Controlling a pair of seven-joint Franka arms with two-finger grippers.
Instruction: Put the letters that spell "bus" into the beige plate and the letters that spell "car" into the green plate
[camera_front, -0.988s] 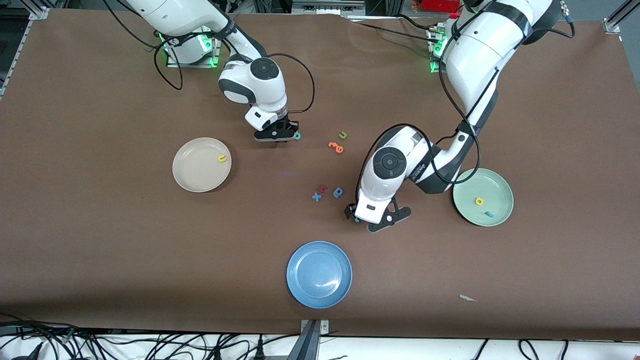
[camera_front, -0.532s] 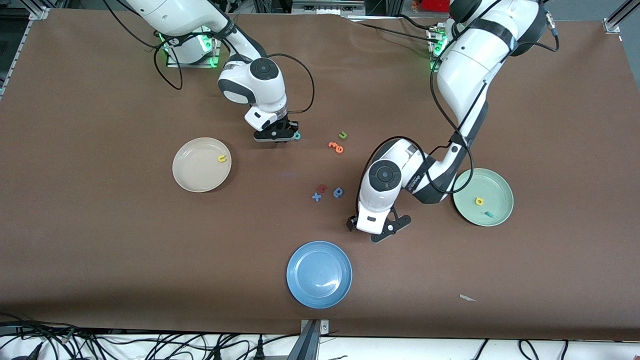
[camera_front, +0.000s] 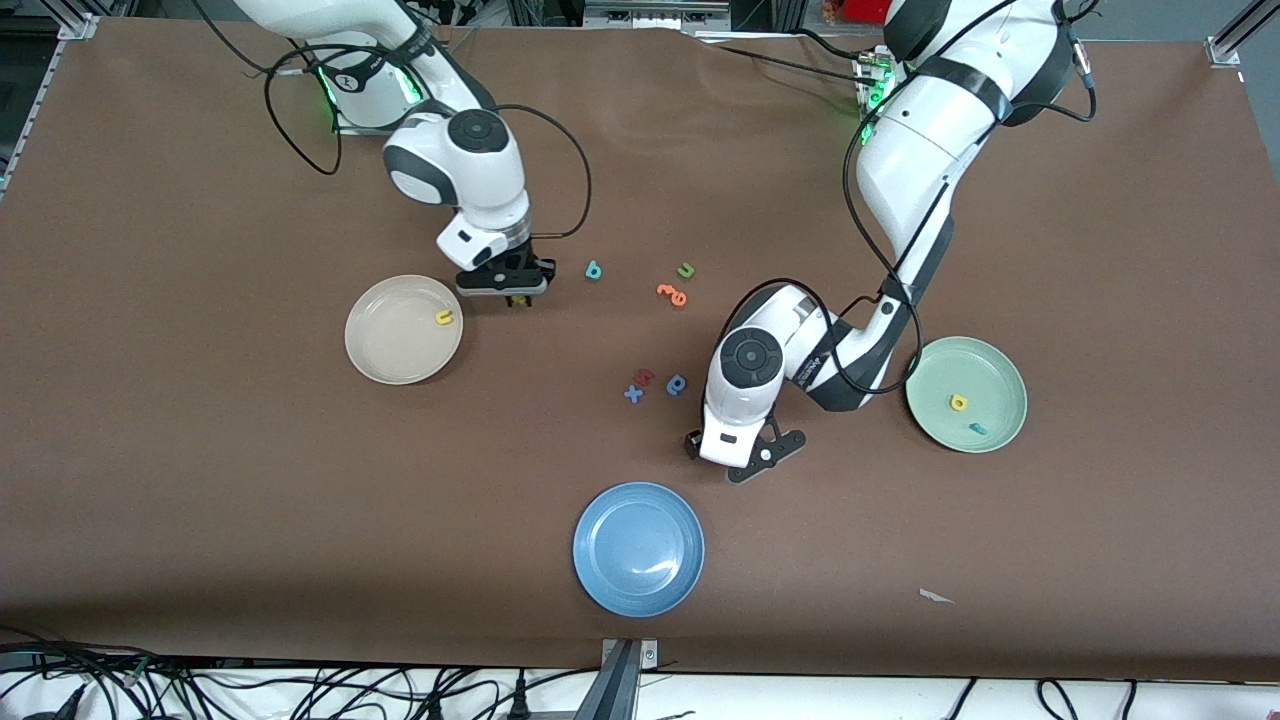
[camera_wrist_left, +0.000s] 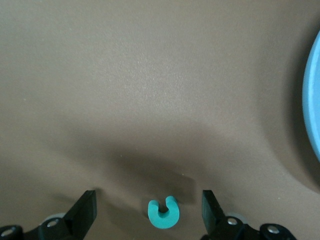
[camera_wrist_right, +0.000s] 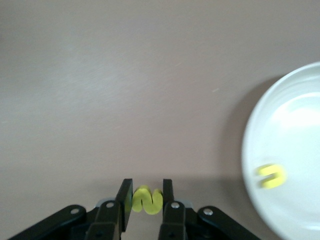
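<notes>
The yellow "s" (camera_wrist_right: 147, 200), probably a light, soft foam piece best pinched across its flat sides, is clamped in the right gripper (camera_front: 505, 296) just beside the beige plate (camera_front: 385, 355); the left gripper (camera_wrist_left: 149, 210) stands wide open around the teal "c" (camera_wrist_left: 163, 213) on the table.

Blue plate (camera_front: 638, 548) nearest front cam; green "u" (camera_front: 685, 269), orange letter (camera_front: 673, 293), blue "x" (camera_front: 633, 394) mid-table.

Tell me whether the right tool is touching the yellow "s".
Touching. The right wrist view shows the right tool with its two fingers pressed against both sides of the yellow "s", no gap on either side.
</notes>
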